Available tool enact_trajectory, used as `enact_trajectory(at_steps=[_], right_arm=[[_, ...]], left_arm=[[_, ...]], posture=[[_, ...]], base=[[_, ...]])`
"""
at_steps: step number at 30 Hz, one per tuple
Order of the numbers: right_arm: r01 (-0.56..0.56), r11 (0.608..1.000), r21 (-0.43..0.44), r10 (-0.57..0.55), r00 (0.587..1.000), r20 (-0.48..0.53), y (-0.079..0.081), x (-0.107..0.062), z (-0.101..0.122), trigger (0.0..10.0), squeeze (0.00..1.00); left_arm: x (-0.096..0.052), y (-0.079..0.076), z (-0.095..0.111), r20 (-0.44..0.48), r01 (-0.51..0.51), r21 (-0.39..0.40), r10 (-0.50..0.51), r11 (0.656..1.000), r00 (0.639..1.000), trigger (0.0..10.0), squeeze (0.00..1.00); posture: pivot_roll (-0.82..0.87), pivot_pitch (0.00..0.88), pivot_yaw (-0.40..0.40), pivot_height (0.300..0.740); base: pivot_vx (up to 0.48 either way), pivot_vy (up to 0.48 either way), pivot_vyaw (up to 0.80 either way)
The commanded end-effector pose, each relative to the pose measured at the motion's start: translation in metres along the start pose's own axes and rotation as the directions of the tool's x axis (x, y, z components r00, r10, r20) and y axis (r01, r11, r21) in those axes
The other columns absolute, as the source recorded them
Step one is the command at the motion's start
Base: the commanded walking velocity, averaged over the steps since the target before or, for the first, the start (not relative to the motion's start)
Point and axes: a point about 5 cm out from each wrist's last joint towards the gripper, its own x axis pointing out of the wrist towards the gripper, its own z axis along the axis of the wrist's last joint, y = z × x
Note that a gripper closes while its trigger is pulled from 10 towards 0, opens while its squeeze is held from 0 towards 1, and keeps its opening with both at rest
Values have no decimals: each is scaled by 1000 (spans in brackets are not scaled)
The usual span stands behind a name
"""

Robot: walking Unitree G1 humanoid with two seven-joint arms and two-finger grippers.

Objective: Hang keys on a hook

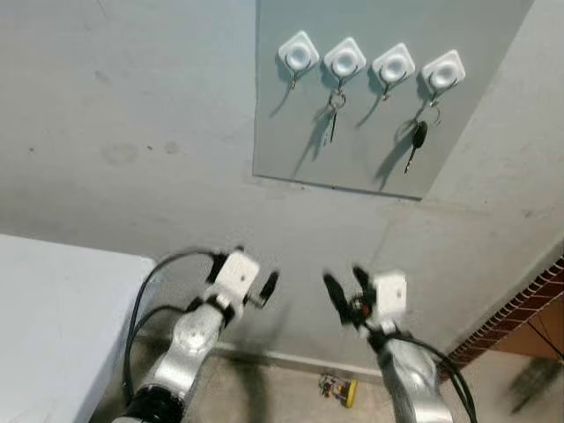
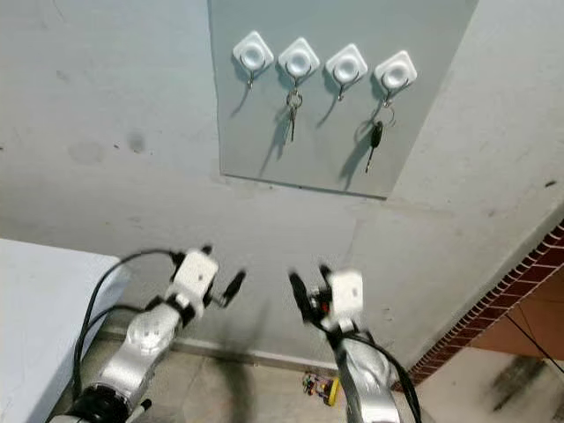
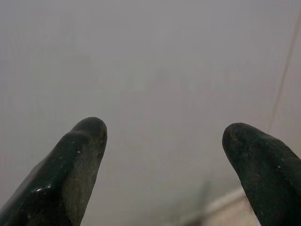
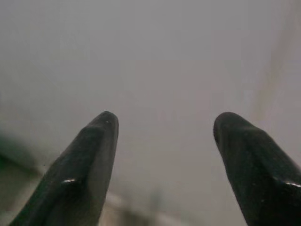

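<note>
Both end effectors, left [image 1: 264, 289] and right [image 1: 345, 293], released and empty below hook board [image 1: 291, 150]; keys [image 1: 334, 113] already hung. Risk: raised arm knocks them off

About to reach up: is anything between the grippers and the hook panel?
Nothing visible does. The left gripper and right gripper hang open and empty below the panel, with bare wall between. Two hooks, the first and third, are free.
</note>
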Motion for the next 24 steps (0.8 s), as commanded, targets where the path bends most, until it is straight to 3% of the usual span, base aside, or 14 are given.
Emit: enact_trajectory(at_steps=[1, 4, 6, 9, 11, 16, 20, 24], right_arm=[[54, 999, 3, -53, 997, -46, -7, -6, -11, 10000, 1000], [114, 993, 12, -112, 986, -125, -13, -15, -27, 10000, 1000], [147, 989, -11, -145, 957, -253, -17, -30, -50, 10000, 1000], [157, 987, -22, -155, 933, -325, -18, -40, -63, 10000, 1000], [160, 984, -80, -179, 879, -442, -18, -55, -82, 10000, 1000], [188, 981, -48, -185, 831, -524, -16, -72, -99, 10000, 1000], [230, 972, -50, -213, 767, -606, -16, -92, -115, 10000, 1000], [289, 957, -20, -233, 726, -647, -16, -104, -123, 10000, 1000]], left_arm=[[0, -5, -8, -39, -2, 27, 3, 1000, 999, 10000, 0], [-3, -8, -21, -105, 3, 41, 2, 999, 994, 10000, 0], [-12, -12, -43, -234, -18, -46, 7, 999, 972, 10000, 0], [-17, -17, -55, -297, -9, -103, -22, 995, 955, 10000, 0], [-25, -26, -69, -380, 5, -145, -60, 989, 923, 10000, 0], [-35, -37, -83, -445, 45, -133, -100, 990, 890, 10000, 0], [-48, -47, -99, -530, 30, -186, -126, 982, 839, 10000, 0], [-54, -49, -104, -548, 17, -232, -145, 973, 824, 10000, 0]], posture=[[-100, 0, -22, 740], [-100, 0, -19, 740], [-103, 0, -16, 740], [-107, 0, -11, 740], [-110, 0, -6, 740], [-117, 0, -1, 740], [-123, 0, -1, 740], [-125, 0, 0, 740]], base=[[0, 0, 0], [0, 0, 0], [0, 0, 0], [0, 0, 0], [0, 0, 0], [0, 0, 0], [0, 0, 0], [0, 0, 0]])
